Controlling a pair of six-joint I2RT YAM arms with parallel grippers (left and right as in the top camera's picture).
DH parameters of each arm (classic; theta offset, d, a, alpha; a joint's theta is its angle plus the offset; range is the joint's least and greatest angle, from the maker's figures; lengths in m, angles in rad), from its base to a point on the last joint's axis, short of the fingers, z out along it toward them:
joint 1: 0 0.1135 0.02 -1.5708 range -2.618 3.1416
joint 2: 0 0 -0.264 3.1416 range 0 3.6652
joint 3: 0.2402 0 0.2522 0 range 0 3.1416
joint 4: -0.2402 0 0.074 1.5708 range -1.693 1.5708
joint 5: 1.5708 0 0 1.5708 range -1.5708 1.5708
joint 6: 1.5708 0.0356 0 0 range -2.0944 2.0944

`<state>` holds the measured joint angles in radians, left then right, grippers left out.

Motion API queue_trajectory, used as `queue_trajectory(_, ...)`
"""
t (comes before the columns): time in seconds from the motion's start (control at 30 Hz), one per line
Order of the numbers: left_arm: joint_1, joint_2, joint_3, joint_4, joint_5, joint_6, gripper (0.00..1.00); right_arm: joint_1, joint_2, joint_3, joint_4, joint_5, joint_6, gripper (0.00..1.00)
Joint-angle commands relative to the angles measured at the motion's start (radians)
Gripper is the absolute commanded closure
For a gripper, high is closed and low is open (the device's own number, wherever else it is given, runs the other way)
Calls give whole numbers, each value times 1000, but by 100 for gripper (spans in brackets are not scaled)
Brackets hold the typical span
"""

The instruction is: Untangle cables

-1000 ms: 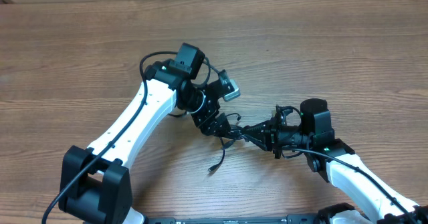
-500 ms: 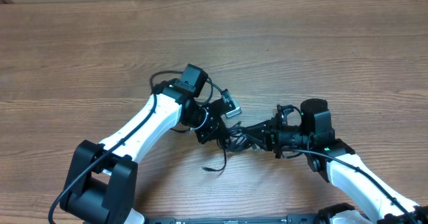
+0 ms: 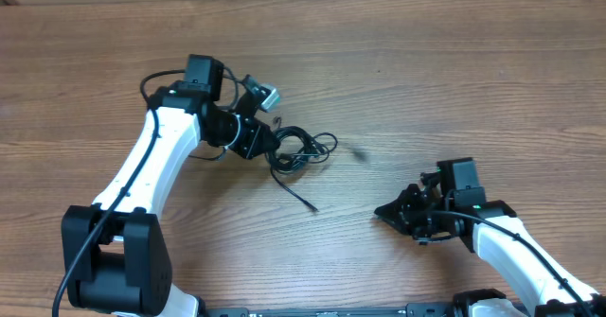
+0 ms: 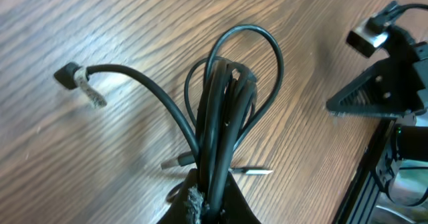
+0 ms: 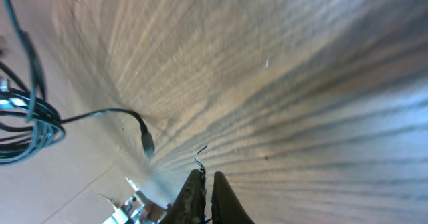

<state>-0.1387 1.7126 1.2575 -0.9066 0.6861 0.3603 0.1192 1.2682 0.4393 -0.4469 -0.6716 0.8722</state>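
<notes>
Nearest us, the right gripper (image 3: 383,213) had its fingers pressed together with nothing between them, well apart from the cables (image 3: 305,149) and off to their right. Farther in, the left gripper (image 3: 268,147) was clamped on the left end of the bundle, its jaws closed around several black strands gathered side by side. From that grip the cords spread into loose loops hanging above the table (image 3: 473,80). One loose tail (image 3: 295,194) ran out of the bundle toward the right gripper and ended in a small angled plug (image 4: 69,74). A silver-tipped plug (image 4: 255,171) lay just beside the clamped strands. Beyond the bundle the wood-grain tabletop ran on.
</notes>
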Motion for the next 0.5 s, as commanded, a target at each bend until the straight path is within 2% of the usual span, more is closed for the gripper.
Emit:
queue_trajectory(0.0, -6, -14, 19, -6, 20, -37, 96, -32, -23, 56, 5, -25, -143, 92)
queue_trajectory(0.1, -16, -14, 19, -4, 31, -54, 96, -18, -23, 98, 87, -102, -170, 51)
queue_trajectory(0.17, -26, -14, 19, -4, 46, -54, 96, 8, -23, 100, 206, -154, -151, 33)
queue_trajectory(0.23, -38, -14, 19, -5, 69, -55, 96, 43, -21, 100, 314, -153, -44, 29)
queue_trajectory(0.3, -48, -14, 19, -1, 88, -86, 96, 95, -17, 100, 351, -70, 145, 40)
queue_trajectory(0.4, -58, -15, 19, 4, 135, -107, 96, 189, -3, 99, 348, 79, 350, 41)
queue_trajectory(0.47, -65, -15, 19, 5, 154, -107, 96, 260, 14, 99, 354, 180, 437, 41)
